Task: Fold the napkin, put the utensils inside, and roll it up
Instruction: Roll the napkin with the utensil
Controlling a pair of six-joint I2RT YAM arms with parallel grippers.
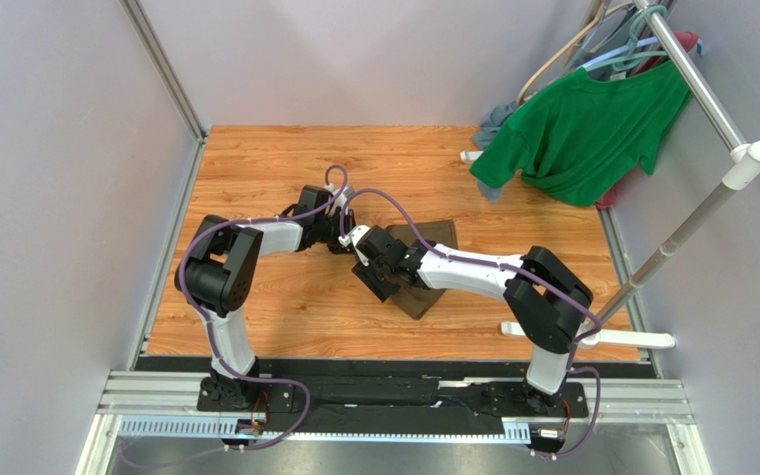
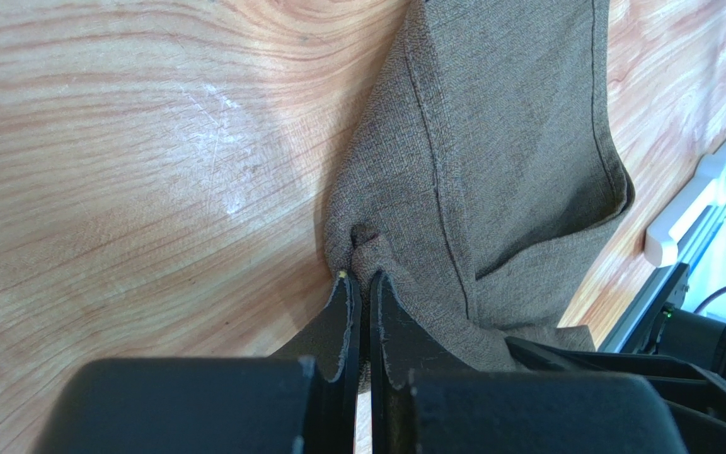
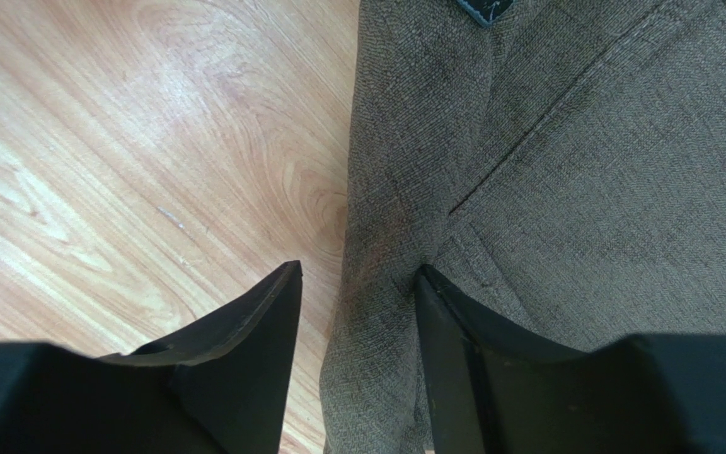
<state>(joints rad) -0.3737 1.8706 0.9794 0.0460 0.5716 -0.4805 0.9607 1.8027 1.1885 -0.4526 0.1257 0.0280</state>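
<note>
The napkin [image 1: 432,235], a dark olive-brown cloth, lies mid-table, partly under the right arm. My left gripper [image 1: 342,243] is at its left edge. In the left wrist view the left gripper [image 2: 362,276] is shut on a pinched bit of the napkin [image 2: 490,142], which bunches up at the fingertips. My right gripper [image 1: 369,275] is just in front of it. In the right wrist view the right gripper [image 3: 357,274] is open, its fingers astride a raised fold of the napkin [image 3: 575,170]; the right finger touches the cloth and the left one stands over bare wood. The utensils are out of view.
A bright green T-shirt [image 1: 582,129] and a grey-blue garment [image 1: 493,121] hang from a rack [image 1: 696,84] at the back right. The rack's white foot [image 1: 592,337] lies near the right arm's base. Grey walls close off the wooden table [image 1: 285,168] on the left and at the back.
</note>
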